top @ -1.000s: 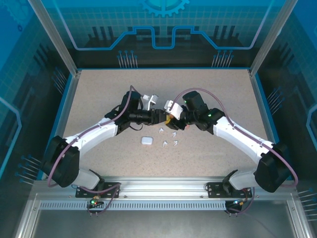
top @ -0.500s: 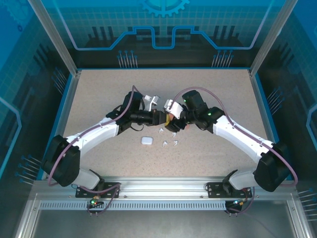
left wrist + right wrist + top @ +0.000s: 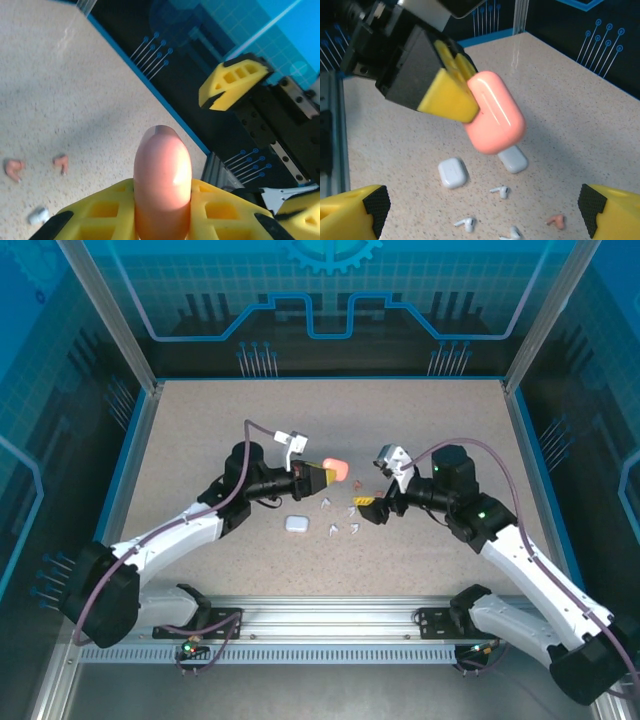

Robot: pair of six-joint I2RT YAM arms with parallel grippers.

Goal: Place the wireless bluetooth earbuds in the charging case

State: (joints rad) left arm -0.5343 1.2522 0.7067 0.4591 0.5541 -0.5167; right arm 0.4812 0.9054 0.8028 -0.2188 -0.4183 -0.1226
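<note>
**Pink case**: appears closed, raised off the table, one end pinched between the fingers of the left gripper.

**Right gripper**: fingers spread wide, nothing held, facing the case and apart from it.

**White earbuds**, **pink earbuds**: loose on the table below both grippers, near two white cases.

**Progress, as judged:** early. No earbud is seated, and the held case is not yet opened.
</note>
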